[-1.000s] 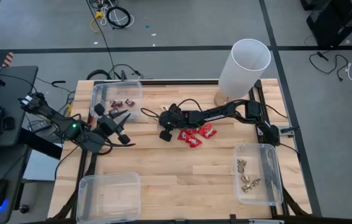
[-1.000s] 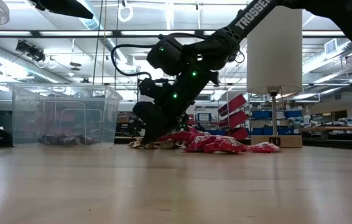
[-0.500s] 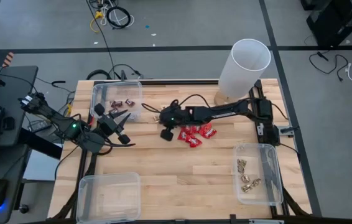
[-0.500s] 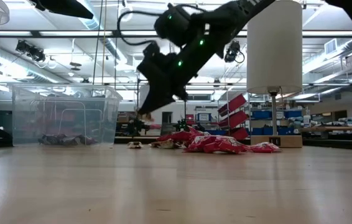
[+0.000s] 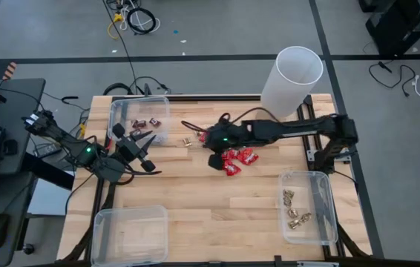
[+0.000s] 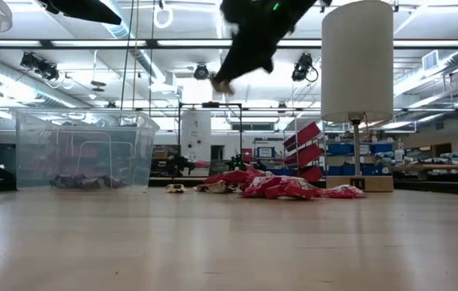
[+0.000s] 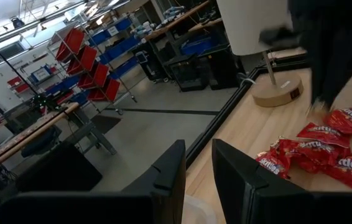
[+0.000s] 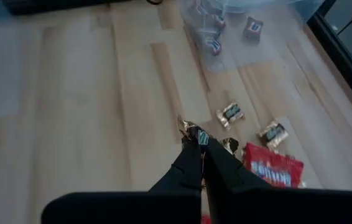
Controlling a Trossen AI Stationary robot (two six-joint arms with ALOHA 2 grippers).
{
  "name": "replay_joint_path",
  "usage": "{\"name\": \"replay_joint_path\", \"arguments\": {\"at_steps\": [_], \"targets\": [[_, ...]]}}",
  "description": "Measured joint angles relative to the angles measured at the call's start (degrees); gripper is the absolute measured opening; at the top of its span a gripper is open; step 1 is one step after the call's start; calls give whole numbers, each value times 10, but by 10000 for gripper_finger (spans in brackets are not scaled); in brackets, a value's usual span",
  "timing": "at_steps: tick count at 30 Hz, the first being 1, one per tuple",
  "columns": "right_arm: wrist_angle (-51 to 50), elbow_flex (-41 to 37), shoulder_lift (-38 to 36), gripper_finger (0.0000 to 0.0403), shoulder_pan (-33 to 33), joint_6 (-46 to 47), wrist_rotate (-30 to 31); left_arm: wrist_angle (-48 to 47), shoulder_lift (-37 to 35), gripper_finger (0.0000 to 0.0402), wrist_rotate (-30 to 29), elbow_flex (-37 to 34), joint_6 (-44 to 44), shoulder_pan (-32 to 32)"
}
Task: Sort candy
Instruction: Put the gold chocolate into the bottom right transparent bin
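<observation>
Shiny red packets point(image 5: 236, 159) lie in a heap at the table's middle; they also show in the low view point(image 6: 286, 187). Two gold-foil pieces point(image 5: 186, 141) lie on the table to the left of the heap. My right gripper point(image 5: 214, 160) hangs high above the table point(image 6: 222, 83), shut on a gold-foil piece point(image 8: 190, 132). My left gripper point(image 5: 145, 150) waits open beside the far-left bin point(image 5: 139, 121), which holds dark mini bars. Its fingers show apart in the left wrist view point(image 7: 198, 168). My right gripper pinches a gold-foil piece point(image 8: 188, 129) between its two fingertips, and only the foil's end sticks out past them. The fingers slant down from above. The piece is lifted clear of the table, high above the two gold pieces point(image 8: 230, 112) lying below.
A clear bin point(image 5: 305, 208) at the near right holds several gold-foil pieces. Another clear bin point(image 5: 130, 233) stands at the near left. A tall white cylinder on a wooden base point(image 5: 291, 78) stands at the far right, behind the heap.
My right gripper has risen from the table beside the red heap, high into the air, and has moved a little toward the table's right edge, with the gold-foil piece in its tips. Two gold pieces stay on the table where it was.
</observation>
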Motion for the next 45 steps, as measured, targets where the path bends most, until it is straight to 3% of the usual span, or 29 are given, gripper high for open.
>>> {"name": "replay_joint_path", "arguments": {"at_steps": [8,20,25,37,41,45], "targets": [[-82,0,-104,0,31,52,3,2,0,82,0,0,0,0],[-207,0,-188,0,69,149,-1,4,0,82,0,0,0,0],[-312,0,-210,0,80,236,-50,4,0,82,0,0,0,0],[-495,0,-242,0,151,437,-247,5,0,82,0,0,0,0],[-529,0,-245,0,185,494,-271,5,0,82,0,0,0,0],[-607,0,-245,0,217,523,-249,5,0,82,0,0,0,0]]}}
